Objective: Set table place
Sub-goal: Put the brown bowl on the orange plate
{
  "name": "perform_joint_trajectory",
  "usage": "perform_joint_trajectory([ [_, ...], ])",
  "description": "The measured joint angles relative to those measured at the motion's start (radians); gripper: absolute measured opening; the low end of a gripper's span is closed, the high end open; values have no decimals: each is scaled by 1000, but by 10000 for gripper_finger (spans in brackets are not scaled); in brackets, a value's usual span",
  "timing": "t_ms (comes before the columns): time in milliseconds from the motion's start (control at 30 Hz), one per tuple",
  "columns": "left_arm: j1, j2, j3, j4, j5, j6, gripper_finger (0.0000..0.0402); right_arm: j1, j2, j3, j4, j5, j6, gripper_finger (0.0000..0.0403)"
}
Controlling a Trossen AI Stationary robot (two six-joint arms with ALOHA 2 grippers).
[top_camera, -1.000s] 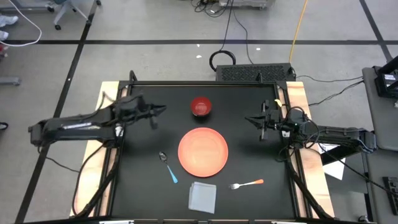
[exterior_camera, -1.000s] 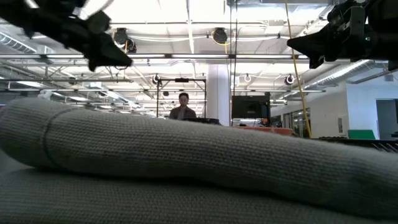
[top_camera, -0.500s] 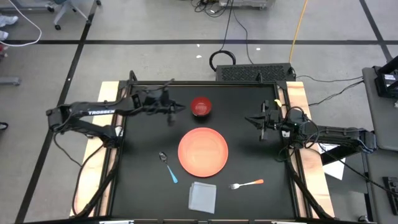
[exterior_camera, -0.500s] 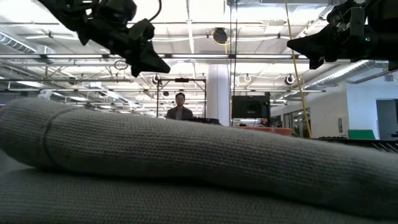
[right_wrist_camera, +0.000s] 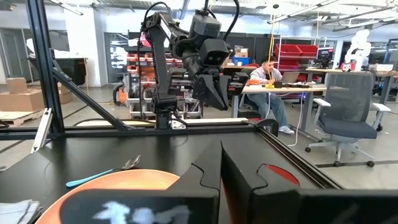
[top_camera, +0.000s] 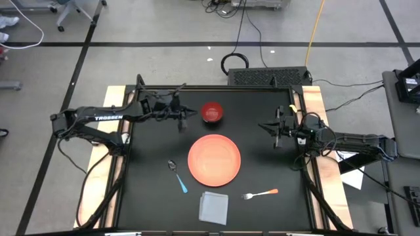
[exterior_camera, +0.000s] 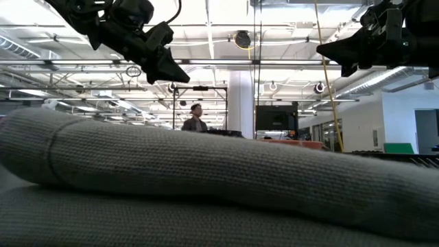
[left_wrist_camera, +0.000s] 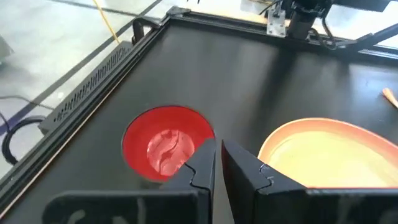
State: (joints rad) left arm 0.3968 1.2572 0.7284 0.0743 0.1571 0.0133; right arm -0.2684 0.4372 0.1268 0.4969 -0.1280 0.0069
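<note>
On my matte black counter [top_camera: 151,190] I count one red bowl [top_camera: 211,113], one round orange plate [top_camera: 214,159], one blue-handled spoon [top_camera: 178,175], one orange-handled fork [top_camera: 260,193] and one grey napkin [top_camera: 214,206]. My left tool [top_camera: 190,115] hangs just beside the bowl, narrowed on nothing; my right tool [top_camera: 262,126] waits closed and empty near the counter's right edge.

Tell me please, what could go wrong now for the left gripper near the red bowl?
1. The left gripper hangs beside the bowl with its fingers almost shut; if it descends like this, it may push the bowl instead of gripping it.
2. The plate lies close to the bowl, so a pushed or dragged bowl might strike the plate's rim.
3. The right gripper waits shut across the table; a long reach past the bowl might bring the arms close.
</note>
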Motion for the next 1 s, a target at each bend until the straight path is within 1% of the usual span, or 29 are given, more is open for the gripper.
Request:
perform_joint_trajectory([
  [67, 15, 0, 8, -51, 0, 4, 31, 0, 0, 0, 0, 0, 0, 0],
  [133, 29, 4, 50, -163, -3, 14, 35, 0, 0, 0, 0, 0, 0, 0],
  [200, 33, 30, 102, -240, -16, 17, 48, 0, 0, 0, 0, 0, 0, 0],
  [300, 30, 62, 161, -334, -1, 53, 80, 0, 1, 0, 3, 0, 8, 0],
  [367, 19, 93, 219, -334, 13, 84, 103, 0, 2, 0, 5, 0, 11, 0],
  [433, 13, 131, 279, -380, 29, 109, 127, 1, 4, 0, 8, 0, 11, 0],
  [567, 12, 241, 432, -507, 91, 110, 170, 1, 4, 0, 8, 0, 11, 0],
  [667, 3, 334, 545, -615, 104, 171, 194, 1, 4, 0, 8, 0, 11, 0],
  [767, -8, 422, 639, -710, 104, 265, 207, 1, 5, 0, 8, 0, 11, 0],
  [833, -12, 467, 688, -738, 102, 320, 211, 1, 5, 0, 8, 0, 11, 0],
  [933, -14, 521, 743, -801, 96, 397, 212, 2, 5, 0, 5, 0, 11, 0],
  [1000, -16, 553, 768, -817, 91, 420, 212, 2, 5, 0, 4, 0, 11, 0],
])
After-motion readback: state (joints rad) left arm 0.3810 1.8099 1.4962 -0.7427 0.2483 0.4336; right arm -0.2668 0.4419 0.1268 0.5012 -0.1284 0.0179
